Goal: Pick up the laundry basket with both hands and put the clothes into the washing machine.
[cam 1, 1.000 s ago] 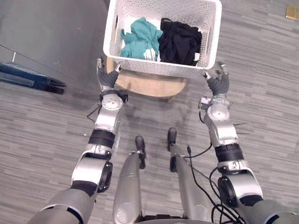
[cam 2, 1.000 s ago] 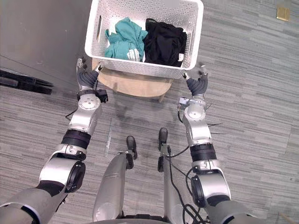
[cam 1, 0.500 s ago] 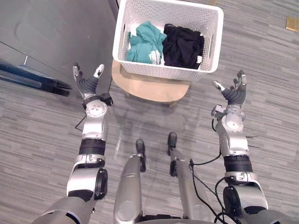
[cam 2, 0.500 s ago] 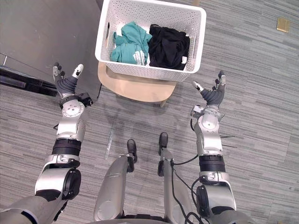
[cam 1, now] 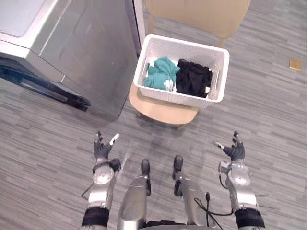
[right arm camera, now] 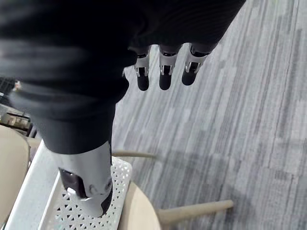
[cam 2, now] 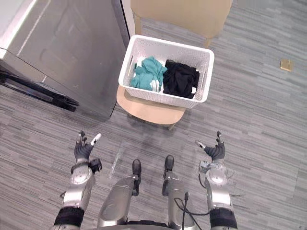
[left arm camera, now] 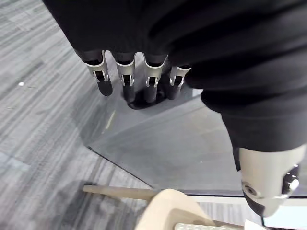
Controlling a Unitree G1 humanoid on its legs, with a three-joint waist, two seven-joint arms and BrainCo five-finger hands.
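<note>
A white perforated laundry basket (cam 1: 217,98) rests on a light wooden chair (cam 1: 165,110). Inside lie a teal garment (cam 1: 160,79) and a black garment (cam 1: 193,80). The grey washing machine (cam 1: 72,52) stands to the basket's left, its dark door edge (cam 1: 45,86) facing me. My left hand (cam 1: 101,151) hovers open above the floor, well short of the basket and to its left. My right hand (cam 1: 234,152) is open too, below the basket's right end. Straight fingers (left arm camera: 124,76) show in the left wrist view, and fingers (right arm camera: 163,72) likewise in the right wrist view. Neither hand touches anything.
The chair's backrest (cam 1: 199,14) rises behind the basket. A small tan square (cam 1: 295,64) lies on the grey plank floor at the far right. The chair's legs (right arm camera: 192,211) show in the right wrist view.
Both hands have let go of the basket's lower corners and pulled back toward me, fingers spread. The whole view has widened and shifted, so the washing machine and chair back now appear.
</note>
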